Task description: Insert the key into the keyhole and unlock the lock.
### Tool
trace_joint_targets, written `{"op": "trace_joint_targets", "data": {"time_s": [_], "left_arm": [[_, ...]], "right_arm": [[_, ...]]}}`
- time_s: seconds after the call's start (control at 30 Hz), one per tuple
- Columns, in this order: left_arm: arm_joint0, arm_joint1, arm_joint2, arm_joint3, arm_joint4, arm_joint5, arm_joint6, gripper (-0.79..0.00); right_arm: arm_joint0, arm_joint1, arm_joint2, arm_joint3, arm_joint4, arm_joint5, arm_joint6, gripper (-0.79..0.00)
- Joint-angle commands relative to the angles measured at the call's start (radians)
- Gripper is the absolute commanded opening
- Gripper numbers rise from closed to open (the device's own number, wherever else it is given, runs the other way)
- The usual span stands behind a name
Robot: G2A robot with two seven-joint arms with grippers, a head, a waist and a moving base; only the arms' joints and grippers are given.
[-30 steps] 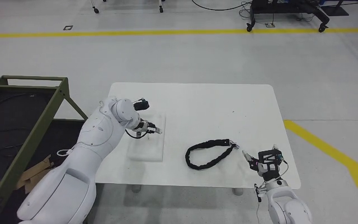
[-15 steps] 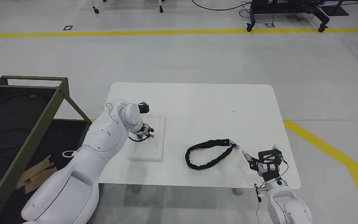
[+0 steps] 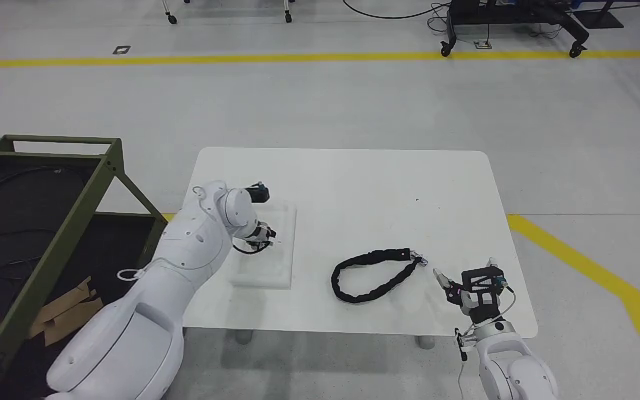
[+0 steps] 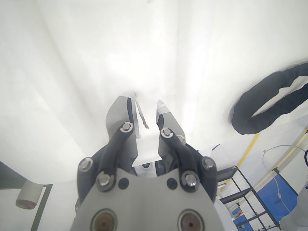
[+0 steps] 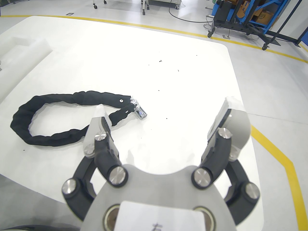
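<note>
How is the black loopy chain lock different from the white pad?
The chain lock is black and lumpy; the pad is white. The chain lock curls in a loop with a shiny metal end, while the pad is a flat rectangle. The chain lock lies near the right gripper; the pad lies under the left gripper. Both rest on the white table.
</note>
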Motion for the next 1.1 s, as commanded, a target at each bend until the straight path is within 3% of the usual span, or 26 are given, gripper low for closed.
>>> {"op": "trace_joint_targets", "data": {"time_s": [0.0, 0.17, 0.6, 0.8, 1.07], "left_arm": [[-0.002, -0.003, 0.001, 0.007, -0.001, -0.005, -0.007, -0.693], [-0.009, -0.009, 0.001, 0.022, 0.002, -0.009, -0.011, -0.785], [-0.029, -0.001, -0.019, 0.024, 0.013, 0.004, -0.028, -0.785], [-0.036, 0.024, -0.051, -0.004, 0.007, -0.019, -0.022, -0.785], [0.011, 0.108, -0.168, -0.096, -0.062, -0.229, 0.008, -0.785]], "right_arm": [[0.000, 0.000, 0.000, 0.000, 0.000, 0.000, 0.000, 0.000], [0.000, 0.000, 0.000, 0.000, 0.000, 0.000, 0.000, 0.000], [0.000, 0.000, 0.000, 0.000, 0.000, 0.000, 0.000, 0.000], [0.000, 0.000, 0.000, 0.000, 0.000, 0.000, 0.000, 0.000], [0.000, 0.000, 0.000, 0.000, 0.000, 0.000, 0.000, 0.000]]}}
